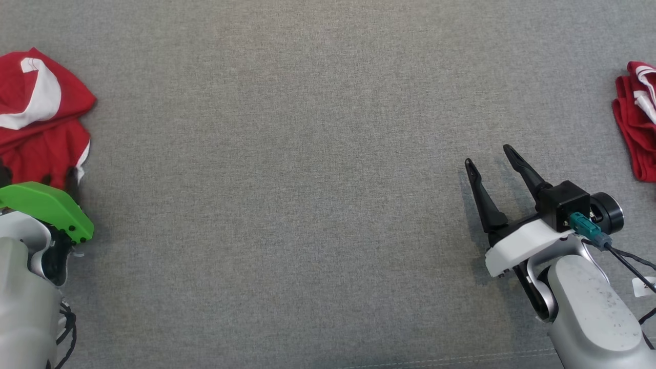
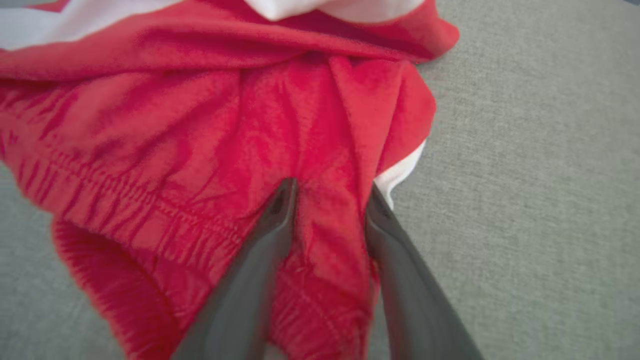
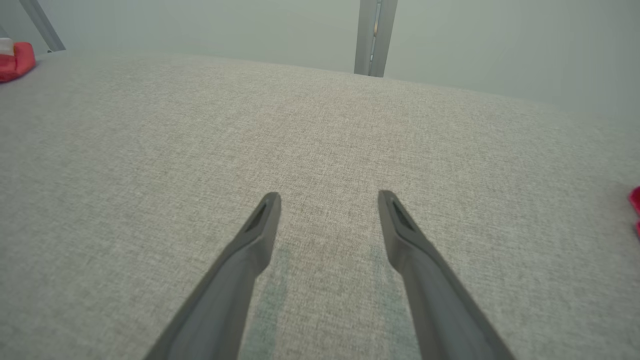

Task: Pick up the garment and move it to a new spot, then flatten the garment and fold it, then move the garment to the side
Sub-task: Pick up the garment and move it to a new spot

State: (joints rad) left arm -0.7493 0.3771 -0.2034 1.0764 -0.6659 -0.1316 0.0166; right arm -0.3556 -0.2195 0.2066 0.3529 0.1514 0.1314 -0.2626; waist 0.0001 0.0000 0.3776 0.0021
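The crumpled red cloth garment with white panels (image 1: 43, 138) lies at the far left edge of the grey woven-fabric tabletop (image 1: 307, 179). My left gripper (image 2: 330, 186) is down on the garment's gathered waistband end, its two dark fingers partly spread with a ridge of red cloth between them. My right gripper (image 1: 488, 156) hovers over bare tabletop at the lower right, spread wide and holding nothing, and a second bunched red-and-white cloth (image 1: 635, 123) sits at the far right edge.
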